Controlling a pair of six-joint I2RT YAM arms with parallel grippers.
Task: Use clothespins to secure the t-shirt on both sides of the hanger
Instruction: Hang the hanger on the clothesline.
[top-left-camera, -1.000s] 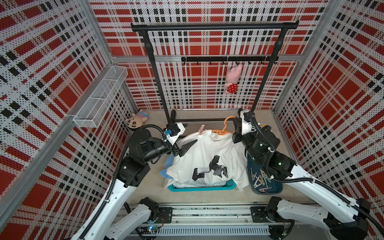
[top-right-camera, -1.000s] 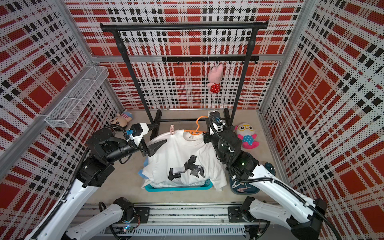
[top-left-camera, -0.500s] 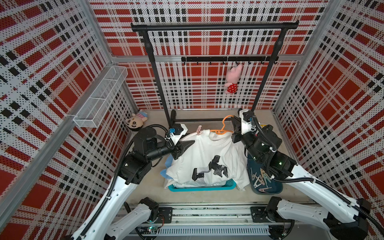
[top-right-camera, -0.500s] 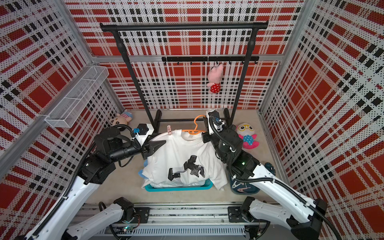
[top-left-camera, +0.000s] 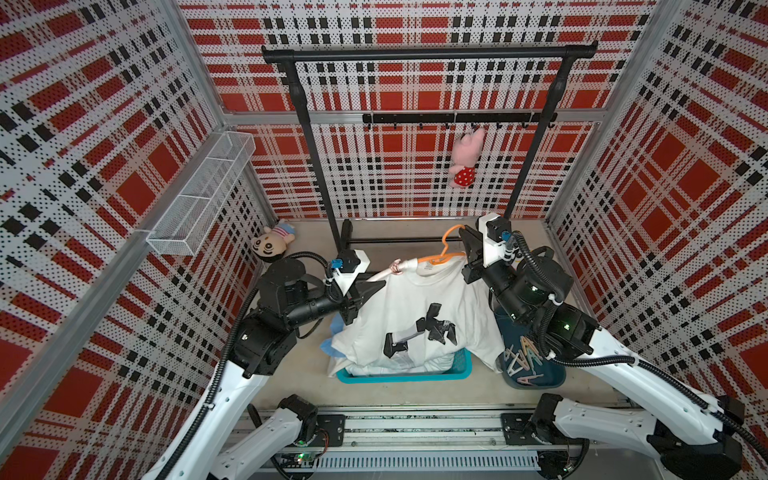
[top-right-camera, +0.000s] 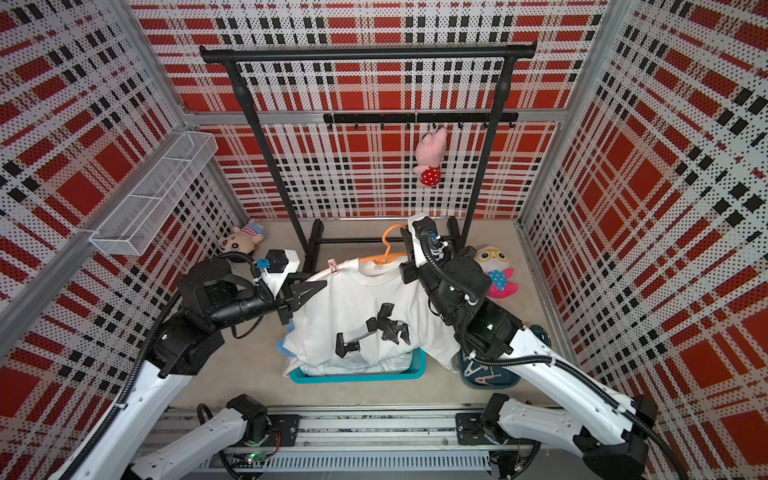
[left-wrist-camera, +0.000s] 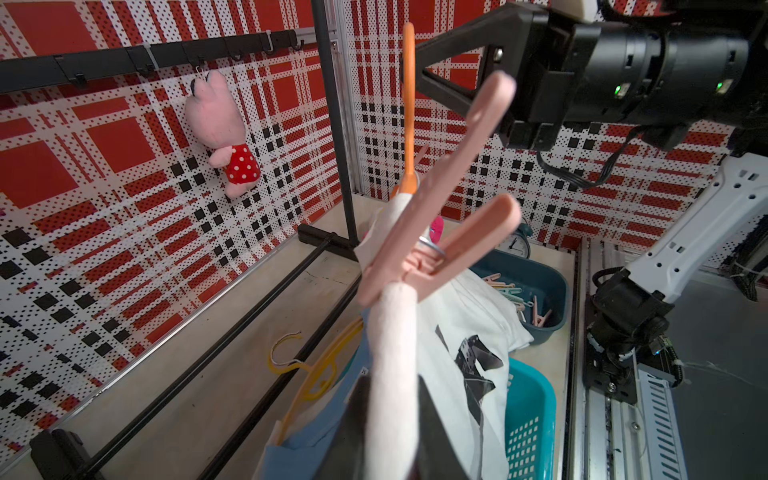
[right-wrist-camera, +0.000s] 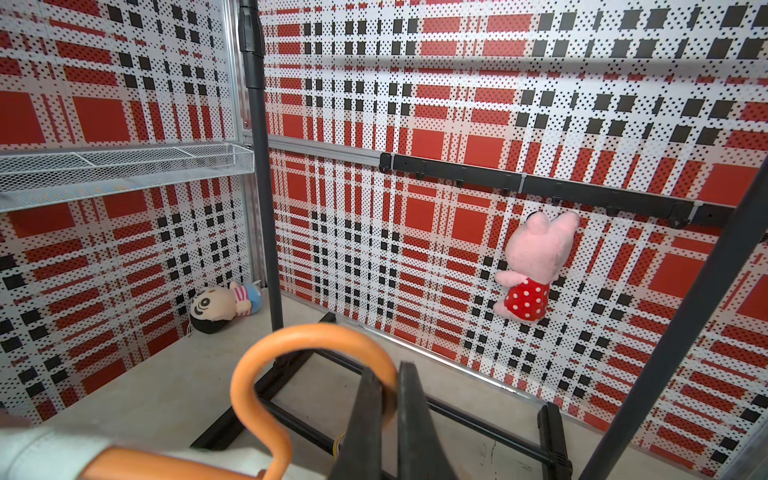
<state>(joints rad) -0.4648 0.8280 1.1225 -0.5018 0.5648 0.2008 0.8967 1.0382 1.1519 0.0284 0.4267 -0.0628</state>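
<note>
Hanging from the orange hanger in both top views, the t-shirt is drooping over a teal basket. The right gripper is pinching the hanger's hook. The left gripper is squeezing narrow on the t-shirt's shoulder, just beside a pink clothespin that is biting the cloth. More clothespins are lying in a blue bin, well apart from both grippers, and the right arm is covering part of it.

In the left wrist view, the pink clothespin is sitting just past the fingers, which are hugging the cloth-covered hanger end.

In the right wrist view, the pressed-together fingers are gripping the hanger, and a black rack is standing behind.
</note>
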